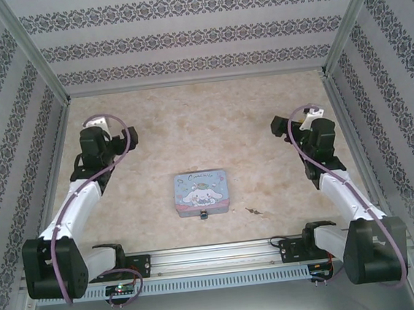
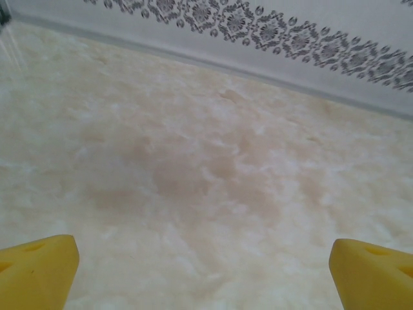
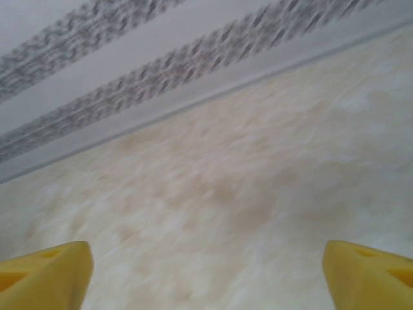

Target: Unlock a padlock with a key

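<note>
You see the padlock (image 1: 204,214), a tiny dark metal lump, at the near edge of a flat, round-cornered pastel-blue tin (image 1: 202,191); the key (image 1: 253,211), a thin dark sliver, lies near it to the right on the mottled cream, marble-like table (image 1: 189,120); your left gripper (image 2: 205,274) and right gripper (image 3: 206,271) both gape wide, blunt yellow fingertips (image 2: 39,271) over bare surface; pale walls (image 1: 180,26) carry dark ornamental bands.

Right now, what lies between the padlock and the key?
Nothing: in the top view, the stretch of table from the padlock to the key is bare.
</note>
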Controlling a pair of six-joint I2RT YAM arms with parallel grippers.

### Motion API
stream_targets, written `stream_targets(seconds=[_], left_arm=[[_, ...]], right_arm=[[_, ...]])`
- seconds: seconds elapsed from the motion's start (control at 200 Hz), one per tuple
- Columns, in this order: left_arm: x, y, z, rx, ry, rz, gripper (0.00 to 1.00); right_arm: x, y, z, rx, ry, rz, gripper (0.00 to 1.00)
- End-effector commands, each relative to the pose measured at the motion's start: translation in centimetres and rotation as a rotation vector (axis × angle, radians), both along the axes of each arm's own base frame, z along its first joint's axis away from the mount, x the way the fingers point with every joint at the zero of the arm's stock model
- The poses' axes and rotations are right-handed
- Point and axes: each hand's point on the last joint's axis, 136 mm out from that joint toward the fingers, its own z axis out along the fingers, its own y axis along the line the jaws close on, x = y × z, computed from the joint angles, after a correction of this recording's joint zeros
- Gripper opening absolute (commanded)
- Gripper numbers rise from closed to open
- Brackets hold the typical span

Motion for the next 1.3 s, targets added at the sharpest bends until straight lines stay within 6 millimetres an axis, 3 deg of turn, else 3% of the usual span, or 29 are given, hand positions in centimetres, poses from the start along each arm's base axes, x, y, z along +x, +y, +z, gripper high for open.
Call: stream_targets(seconds=[0.0, 0.18, 0.33, 0.545, 0.734, 1.069, 1.294], left_arm=[[-3.8, -1.9, -3.7, -0.210, 0.248, 0.012, 1.00], [-6.9, -6.5, -4.6, -0.367, 0.333, -0.134, 1.00], [-9.7, -9.3, -5.5, -0.438, 0.385, -0.208, 1.00], [-13.0, -12.7, -6.9, -0.472, 0.427, -0.278, 1.00], [-14.7, -15.2, -8.8, -0.497, 0.450, -0.313, 1.00], [-14.8, -18.2, -10.6, -0.511, 0.471, -0.360, 0.92], [-13.6, -21.0, -11.2, -0.525, 0.503, -0.426, 0.69]], right_arm=[[-2.5, 4.8, -1.1, 0.141, 0.159, 0.217, 0.86], [-6.4, 9.9, -3.8, 0.183, 0.396, 0.341, 0.72], [-9.6, 13.8, -5.9, 0.172, 0.509, 0.374, 0.70], [-12.9, 16.6, -8.2, 0.164, 0.574, 0.371, 0.65], [-14.9, 18.1, -10.0, 0.141, 0.624, 0.380, 0.60], [-15.0, 19.6, -11.3, 0.130, 0.650, 0.369, 0.57], [-13.6, 20.7, -11.3, 0.132, 0.655, 0.365, 0.44]])
